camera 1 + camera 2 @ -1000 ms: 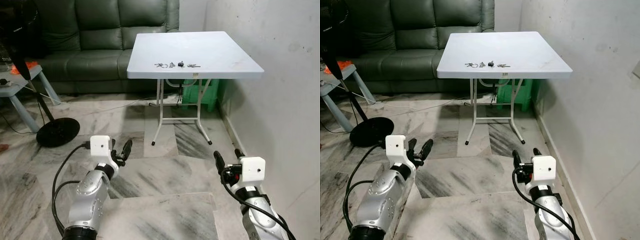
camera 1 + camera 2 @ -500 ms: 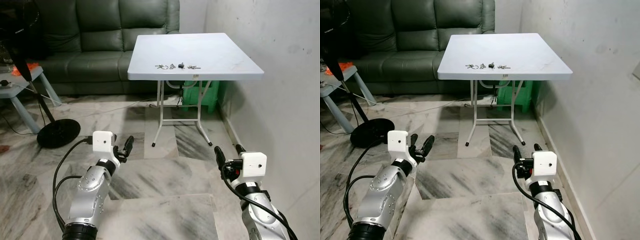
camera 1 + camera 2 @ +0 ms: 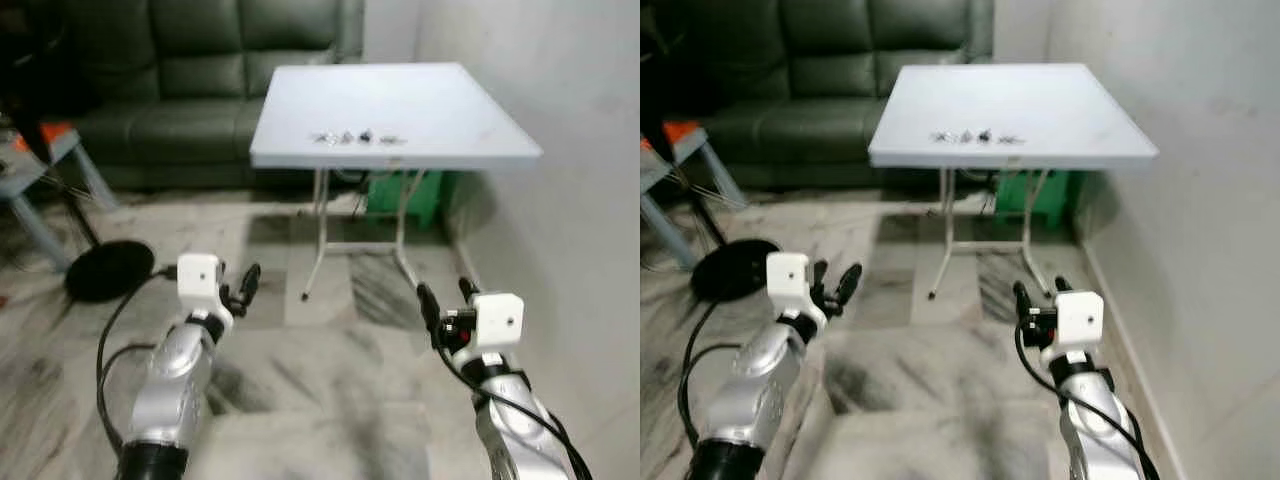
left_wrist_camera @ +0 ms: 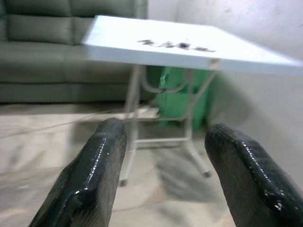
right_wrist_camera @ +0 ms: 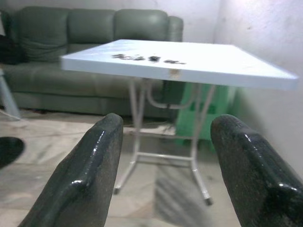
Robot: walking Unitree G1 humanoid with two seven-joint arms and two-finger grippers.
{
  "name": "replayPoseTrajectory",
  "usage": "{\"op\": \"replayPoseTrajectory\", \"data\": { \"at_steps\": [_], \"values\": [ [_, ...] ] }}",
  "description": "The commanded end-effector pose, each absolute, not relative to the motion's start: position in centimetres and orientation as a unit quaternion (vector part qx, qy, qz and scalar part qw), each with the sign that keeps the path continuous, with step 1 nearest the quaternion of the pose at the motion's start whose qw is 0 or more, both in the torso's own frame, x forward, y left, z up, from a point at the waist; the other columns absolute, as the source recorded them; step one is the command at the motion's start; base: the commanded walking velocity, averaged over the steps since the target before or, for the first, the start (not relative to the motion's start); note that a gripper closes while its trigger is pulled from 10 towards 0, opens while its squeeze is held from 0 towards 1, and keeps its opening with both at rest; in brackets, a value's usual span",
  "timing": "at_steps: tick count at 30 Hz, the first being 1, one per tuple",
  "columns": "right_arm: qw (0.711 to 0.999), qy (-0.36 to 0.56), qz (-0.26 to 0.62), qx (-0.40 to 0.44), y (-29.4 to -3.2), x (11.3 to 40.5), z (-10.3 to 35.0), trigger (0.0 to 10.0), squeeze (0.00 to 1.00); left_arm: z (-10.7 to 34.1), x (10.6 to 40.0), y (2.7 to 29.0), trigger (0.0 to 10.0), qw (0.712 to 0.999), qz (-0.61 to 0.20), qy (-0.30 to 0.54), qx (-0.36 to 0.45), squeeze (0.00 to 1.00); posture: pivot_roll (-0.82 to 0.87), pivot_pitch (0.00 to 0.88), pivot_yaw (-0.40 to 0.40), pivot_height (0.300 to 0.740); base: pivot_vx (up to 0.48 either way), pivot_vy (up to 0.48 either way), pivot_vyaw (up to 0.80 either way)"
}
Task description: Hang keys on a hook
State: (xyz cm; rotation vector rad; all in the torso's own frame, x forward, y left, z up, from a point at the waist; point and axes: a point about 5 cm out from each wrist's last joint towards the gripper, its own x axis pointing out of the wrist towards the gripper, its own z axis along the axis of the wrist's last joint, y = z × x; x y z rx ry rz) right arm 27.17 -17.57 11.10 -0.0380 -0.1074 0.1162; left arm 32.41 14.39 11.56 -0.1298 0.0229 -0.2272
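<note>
Approach stage; nothing picked up yet. The keys [image 3: 355, 137] lie in a small scattered row on the white folding table [image 3: 450, 120], toward its near edge, well apart from both arms. The table stands against the wall [image 3: 590, 150] on the robot's right, with a green sofa [image 3: 180, 70] behind it and a green stool [image 3: 405, 195] under it. Left gripper [image 3: 243, 287] is held a little above table height, fingers spread apart and empty; in the left wrist view the two black fingers [image 4: 92, 170] frame the table with a wide gap between them. Right gripper [image 3: 440, 300] is likewise above table height and short of the table, fingers apart, holding nothing (right wrist view shows the same clear gap, table beyond). Head views are blurred, so the robot is probably walking. No hook can be made out in these pictures. Judged progress: very early. Left to do: close on the table, grasp the keys, find the hook, hang them.
</note>
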Motion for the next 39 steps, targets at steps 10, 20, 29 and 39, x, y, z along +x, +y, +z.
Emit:
{"op": "replayPoseTrajectory", "data": {
  "at_steps": [10,20,29,39],
  "values": [
    [0.996,-0.058,0.067,-0.015,-17.39,27.37,11.44,10.0,0.00,11.67,32.26,14.24,10.0,0.992,-0.115,0.009,-0.059,0.00,0.00,0.000,0.005,0.740,0.365,0.000,0.00],
    [0.996,-0.058,0.072,-0.017,-17.35,27.39,11.45,10.0,0.00,11.61,32.19,14.20,10.0,0.991,-0.116,0.009,-0.059,0.00,0.00,0.000,0.002,0.740,0.361,0.000,0.00],
    [0.995,-0.059,0.076,-0.022,-17.45,27.51,11.52,10.0,0.00,11.55,32.26,14.09,10.0,0.991,-0.113,0.009,-0.069,0.00,0.00,0.000,-0.003,0.740,0.356,0.000,0.00],
    [0.993,-0.060,0.087,-0.041,-17.31,27.62,11.63,10.0,0.00,11.56,32.26,14.03,10.0,0.991,-0.113,0.009,-0.068,0.00,0.01,0.000,-0.009,0.740,0.346,0.000,0.24]
  ]
}}
